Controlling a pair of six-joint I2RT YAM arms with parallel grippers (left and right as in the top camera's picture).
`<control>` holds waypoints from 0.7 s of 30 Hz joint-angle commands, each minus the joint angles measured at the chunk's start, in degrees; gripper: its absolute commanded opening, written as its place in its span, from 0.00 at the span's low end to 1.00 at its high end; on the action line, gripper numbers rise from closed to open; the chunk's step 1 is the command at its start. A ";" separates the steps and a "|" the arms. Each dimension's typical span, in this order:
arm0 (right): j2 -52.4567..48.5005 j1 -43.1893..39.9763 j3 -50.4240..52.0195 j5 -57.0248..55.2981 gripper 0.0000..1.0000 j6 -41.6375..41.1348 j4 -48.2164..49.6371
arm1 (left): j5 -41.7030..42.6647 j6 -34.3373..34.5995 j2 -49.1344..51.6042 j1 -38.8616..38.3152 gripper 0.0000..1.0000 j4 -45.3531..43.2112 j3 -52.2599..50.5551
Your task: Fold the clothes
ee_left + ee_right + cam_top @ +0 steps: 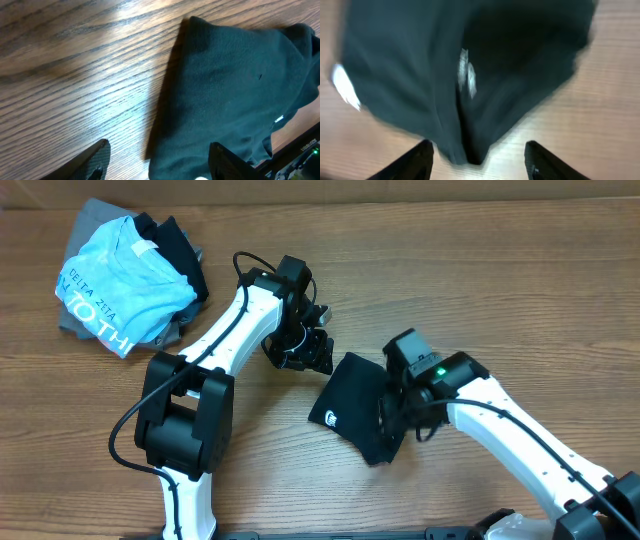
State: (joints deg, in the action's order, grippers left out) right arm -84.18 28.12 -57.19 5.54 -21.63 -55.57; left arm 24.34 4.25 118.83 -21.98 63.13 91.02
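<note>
**Right gripper** point(479, 155): two black fingers spread wide, nothing clamped. They hover just over the near edge of the garment; this view is blurred.

**Left gripper** point(160, 157): fingers likewise wide apart and empty, poised at the garment's opposite edge.

**Dark navy short-sleeved T-shirt of soft fabric** point(350, 395): lies mid-table between the two grippers, already reduced to a compact, roughly square packet. Its small white chest logo point(331, 419) is uppermost.

**Light blue T-shirt with white lettering** point(125, 280): heaped on a grey garment point(72, 325) in the far left corner, well apart.

**Brown wood-grain table** point(450, 260): carries everything.

**Step in hand:** judged a late fold or final tidying. The next move likely calls for pinching one edge cleanly without dragging the layers apart.
</note>
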 commanded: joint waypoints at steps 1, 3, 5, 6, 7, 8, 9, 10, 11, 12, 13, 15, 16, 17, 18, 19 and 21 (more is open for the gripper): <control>-0.11 -3.63 0.17 -1.33 0.61 -4.57 4.96 | -0.55 -1.07 -0.98 0.22 0.66 -0.15 0.76; -0.90 -5.86 0.20 0.39 0.56 -6.99 9.11 | -0.55 -1.07 -0.98 0.22 0.66 -0.15 0.76; -2.05 -7.28 0.24 3.50 0.52 -7.87 11.98 | -0.55 -1.05 -0.98 0.22 0.66 -0.17 0.76; -2.80 -7.69 0.24 4.83 0.50 -8.55 13.05 | -0.55 -1.05 -0.98 0.22 0.67 -0.17 0.76; -3.58 -7.87 0.24 6.05 0.48 -8.68 13.99 | -0.55 -1.05 -0.98 0.22 0.67 -0.17 0.76; -4.63 -7.89 0.24 7.41 0.48 -8.68 14.91 | -0.55 -1.05 -0.98 0.22 0.67 -0.17 0.76; -5.53 -7.89 0.24 8.76 0.47 -8.70 15.54 | -0.55 -1.05 -0.98 0.22 0.67 -0.17 0.76; -6.45 -7.89 0.24 10.05 0.43 -8.70 15.93 | -0.55 -1.05 -0.98 0.22 0.67 -0.20 0.76; -7.32 -7.76 0.24 11.32 0.36 -8.70 16.15 | -0.55 -1.05 -0.98 0.22 0.67 -0.20 0.76; -8.33 -7.54 0.24 12.13 0.31 -9.01 16.20 | -0.55 -1.05 -0.98 0.22 0.67 -0.20 0.76; -9.09 -7.41 0.24 12.39 0.27 -9.73 16.09 | -0.55 -1.05 -0.98 0.22 0.67 -0.17 0.76; -10.01 -7.30 0.24 12.79 0.16 -10.14 15.65 | -0.55 -1.05 -0.98 0.22 0.68 -0.17 0.76; -10.03 -7.30 0.22 12.74 0.09 -10.14 15.17 | -0.55 -1.05 -0.98 0.22 0.68 -0.17 0.76; -9.86 -7.54 0.11 12.52 0.04 -10.12 14.58 | -0.55 -1.05 -0.98 0.22 0.68 -0.17 0.76; -9.60 -7.87 -0.09 12.48 0.04 -9.88 13.81 | -0.55 -1.05 -0.98 0.22 0.69 -0.15 0.76; -9.11 -8.50 -0.46 11.74 0.04 -9.66 12.39 | -0.55 -1.05 -0.98 0.22 0.69 -0.15 0.76; -8.17 -9.81 -1.22 8.74 0.04 -9.64 8.76 | -0.55 -1.05 -0.98 0.22 0.70 -0.15 0.76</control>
State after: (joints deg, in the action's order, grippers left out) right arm -94.04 20.03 -57.17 16.34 -31.16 -44.66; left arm 24.16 4.23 118.83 -21.98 63.00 91.02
